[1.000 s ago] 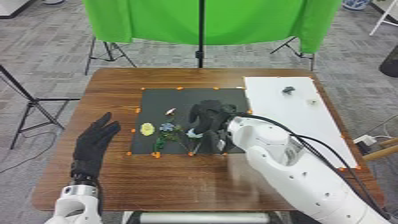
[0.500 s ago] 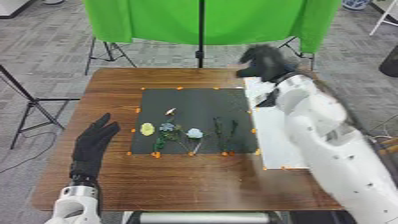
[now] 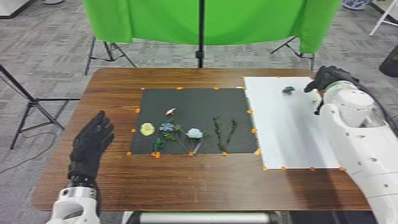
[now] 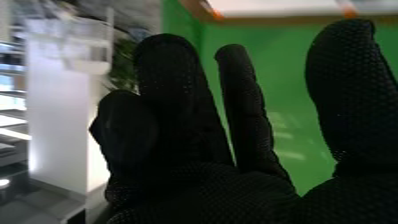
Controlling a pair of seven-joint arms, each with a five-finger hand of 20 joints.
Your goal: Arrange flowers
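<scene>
1. Brown table (image 3: 178, 185), green cloth (image 3: 151, 20) behind; black mat (image 3: 209, 102) mid, white sheet (image 3: 293, 140) to its R.
2. Dark flower (image 3: 288, 90) on sheet, far end. Long axis: can't tell.
3. R hand (image 3: 332, 77) at sheet's far R edge, fingers straight + apart, no grip on anything visible.
4. Flower lies L and slightly near of R hand, w/ gap. L hand (image 3: 91, 137), fingers extended, L of mat, much farther off.
5. Prob next: R hand goes L + a bit near.
</scene>
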